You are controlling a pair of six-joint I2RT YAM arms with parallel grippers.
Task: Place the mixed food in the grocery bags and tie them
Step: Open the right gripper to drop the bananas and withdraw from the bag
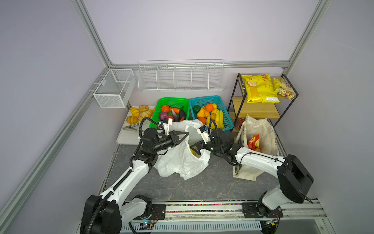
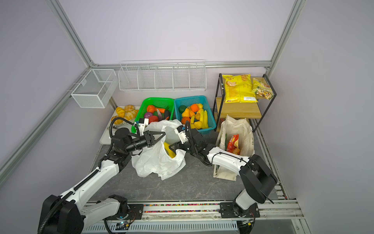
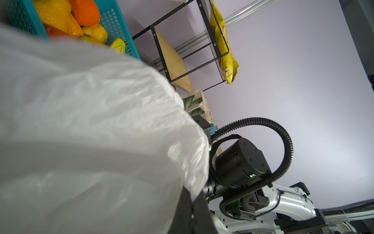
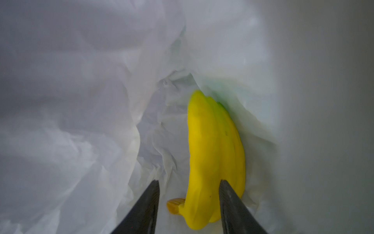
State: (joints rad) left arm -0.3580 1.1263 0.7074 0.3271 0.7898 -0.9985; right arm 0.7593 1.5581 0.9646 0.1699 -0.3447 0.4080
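My gripper is pinched together on the rim of the white plastic bag. Its crinkled film billows right up against my fingers and fills most of what I see, blurred by nearness. Beyond the bag, well away from my tips, sits the teal basket, holding orange and yellow toy fruits. Farther out stands the black-framed shelf with a yellow chip bag on it. The leaf-print canvas tote peeks out past the bag's edge. Near my tips is the right arm, its ribbed cable looping over it.
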